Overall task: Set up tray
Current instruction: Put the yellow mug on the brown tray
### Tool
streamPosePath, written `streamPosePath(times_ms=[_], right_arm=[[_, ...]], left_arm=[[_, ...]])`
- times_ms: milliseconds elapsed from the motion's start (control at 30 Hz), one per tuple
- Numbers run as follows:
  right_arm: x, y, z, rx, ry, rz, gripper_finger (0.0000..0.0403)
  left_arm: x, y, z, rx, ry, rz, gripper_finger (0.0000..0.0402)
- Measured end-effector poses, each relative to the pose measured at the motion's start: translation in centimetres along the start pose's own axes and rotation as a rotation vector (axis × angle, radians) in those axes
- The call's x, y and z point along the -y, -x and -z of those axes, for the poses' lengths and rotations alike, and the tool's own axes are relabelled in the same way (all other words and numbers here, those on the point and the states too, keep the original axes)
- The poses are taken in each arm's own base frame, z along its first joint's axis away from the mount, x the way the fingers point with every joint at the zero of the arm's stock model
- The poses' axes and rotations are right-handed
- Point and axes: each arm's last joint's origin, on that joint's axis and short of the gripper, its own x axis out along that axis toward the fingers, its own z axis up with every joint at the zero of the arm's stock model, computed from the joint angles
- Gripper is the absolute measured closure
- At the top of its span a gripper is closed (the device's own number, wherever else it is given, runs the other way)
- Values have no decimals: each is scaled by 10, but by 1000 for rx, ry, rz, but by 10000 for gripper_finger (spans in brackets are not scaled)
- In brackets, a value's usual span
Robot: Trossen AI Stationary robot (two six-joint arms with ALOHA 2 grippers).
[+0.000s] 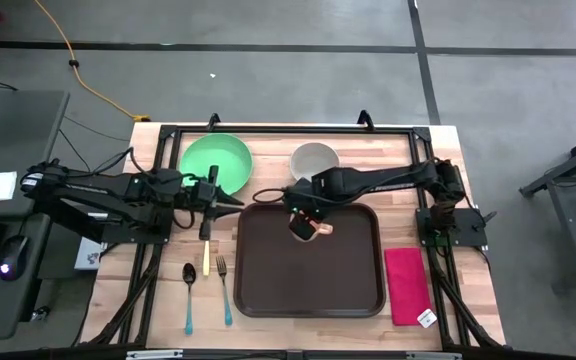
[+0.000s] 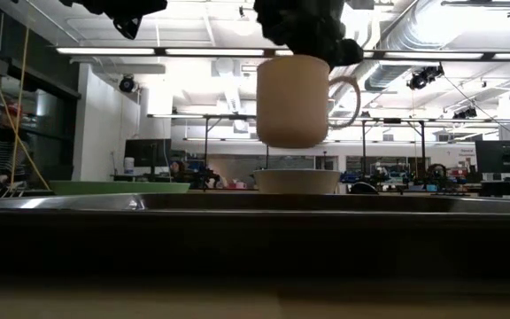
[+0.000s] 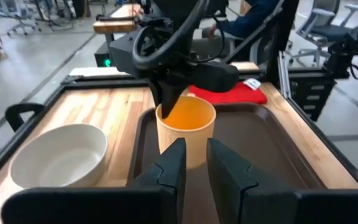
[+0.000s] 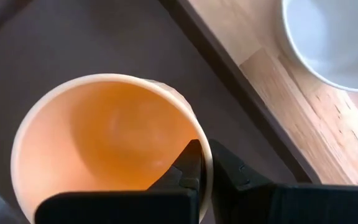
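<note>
Overhead, the right gripper (image 1: 304, 222) is pinched shut on the rim of a tan mug (image 2: 294, 99), one finger inside the cup and one outside, holding it upright and clear above the far part of the dark-brown tray (image 1: 308, 300), which lies at the table's middle. To the left, the left gripper (image 1: 230, 201) hovers by the green plate (image 1: 215, 160), its fingers a narrow gap apart and holding nothing. From table height the tray's floor is hidden behind its rim, and the white bowl (image 1: 315, 159) shows only partly.
</note>
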Motion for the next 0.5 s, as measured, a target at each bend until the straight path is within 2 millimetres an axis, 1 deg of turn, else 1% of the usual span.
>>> streamPosePath(times_ms=[67, 233, 400, 500], right_arm=[[-2, -6, -1, -10, 8, 9, 403], [-4, -13, -1, -20, 11, 23, 403], [-3, -14, -2, -7, 12, 40, 403], [-3, -14, -2, 1, 12, 45, 403]], left_arm=[[0, 0, 1, -15, -1, 7, 305], [1, 0, 7, -68, -4, 31, 305], [1, 2, 14, -141, 14, 35, 305], [1, 7, 19, -204, 39, 32, 305]])
